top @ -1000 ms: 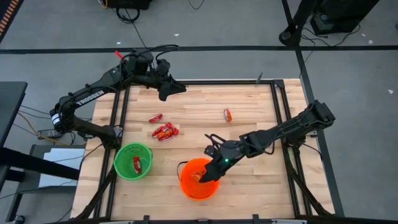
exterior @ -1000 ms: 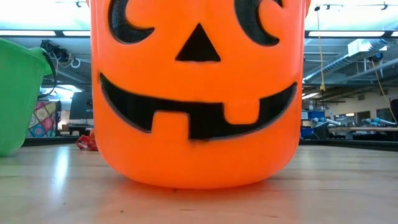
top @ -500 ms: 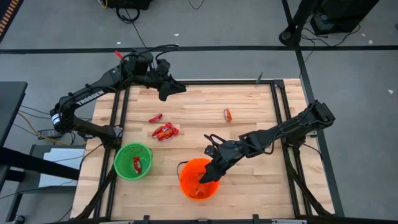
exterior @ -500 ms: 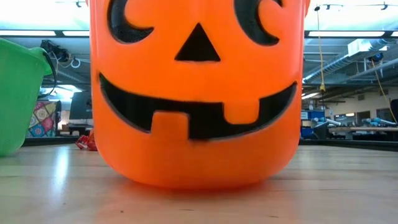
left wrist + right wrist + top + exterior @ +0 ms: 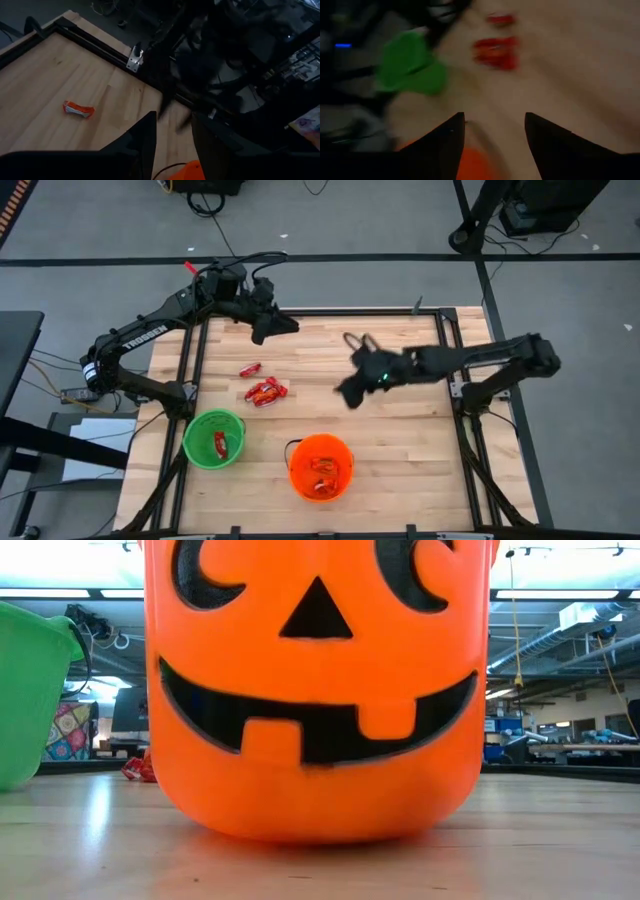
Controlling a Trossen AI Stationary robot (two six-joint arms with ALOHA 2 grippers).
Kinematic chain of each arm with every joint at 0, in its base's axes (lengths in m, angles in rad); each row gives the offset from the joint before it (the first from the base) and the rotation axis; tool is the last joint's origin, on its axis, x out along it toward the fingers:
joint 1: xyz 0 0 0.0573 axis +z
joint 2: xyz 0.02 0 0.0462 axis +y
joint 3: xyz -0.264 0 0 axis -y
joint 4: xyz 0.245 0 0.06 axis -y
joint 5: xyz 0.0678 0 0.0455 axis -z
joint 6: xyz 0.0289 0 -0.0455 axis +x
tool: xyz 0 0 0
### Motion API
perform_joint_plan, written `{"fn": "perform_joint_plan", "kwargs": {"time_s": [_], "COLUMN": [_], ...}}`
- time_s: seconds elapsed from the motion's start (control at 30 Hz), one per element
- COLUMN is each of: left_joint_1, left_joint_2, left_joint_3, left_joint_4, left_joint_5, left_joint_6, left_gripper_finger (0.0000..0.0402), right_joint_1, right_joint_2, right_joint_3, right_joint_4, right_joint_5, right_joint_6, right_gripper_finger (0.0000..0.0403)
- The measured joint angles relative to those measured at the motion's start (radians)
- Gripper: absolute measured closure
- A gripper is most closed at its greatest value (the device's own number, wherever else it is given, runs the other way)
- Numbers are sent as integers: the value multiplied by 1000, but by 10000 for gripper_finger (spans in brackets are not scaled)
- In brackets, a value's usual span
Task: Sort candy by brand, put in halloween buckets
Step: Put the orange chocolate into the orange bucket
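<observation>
The right gripper [image 5: 350, 392] is hanging above the middle of the pale wooden table [image 5: 400, 440], its two dark fingers [image 5: 445, 145] spread wide apart with nothing between them. In the right wrist view the picture is smeared, but the gap between those fingers is plainly empty.

The bright orange round plastic bucket [image 5: 321, 467] with the black pumpkin face is sitting near the table's front edge, and orange-and-white wrapped candy pieces [image 5: 322, 470] are lying inside it. In the low view that bucket [image 5: 316, 690] is filling most of the frame. To its left, the bright green round plastic bucket [image 5: 214, 439] is standing well apart from it, with one red-wrapped candy [image 5: 220, 444] lying inside.

On the bare wood, a small cluster of red-wrapped candies [image 5: 265, 391] is lying behind the green bucket, with a single red piece [image 5: 249, 369] just beyond the cluster. In the left wrist view, one orange-and-white wrapped candy [image 5: 78, 108] is lying alone on the wood.

The left gripper [image 5: 272, 327] is waiting over the table's far left corner, its fingers [image 5: 142, 145] standing partly apart and gripping nothing.
</observation>
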Motion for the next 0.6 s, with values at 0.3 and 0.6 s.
{"fn": "perform_joint_plan", "kwargs": {"time_s": [0.3, 0.6], "left_joint_1": [-7, -57], "left_joint_2": [27, 296], "left_joint_3": [0, 1], "left_joint_4": [-200, -113], "left_joint_5": [-210, -236], "left_joint_6": [193, 183], "left_gripper_finger": [271, 271], "right_joint_1": [-163, -270], "right_joint_2": [-158, -371], "right_joint_3": [0, 0], "right_joint_4": [-270, 30], "right_joint_5": [259, 296], "right_joint_6": [-214, -453], "right_gripper_finger": [186, 188]}}
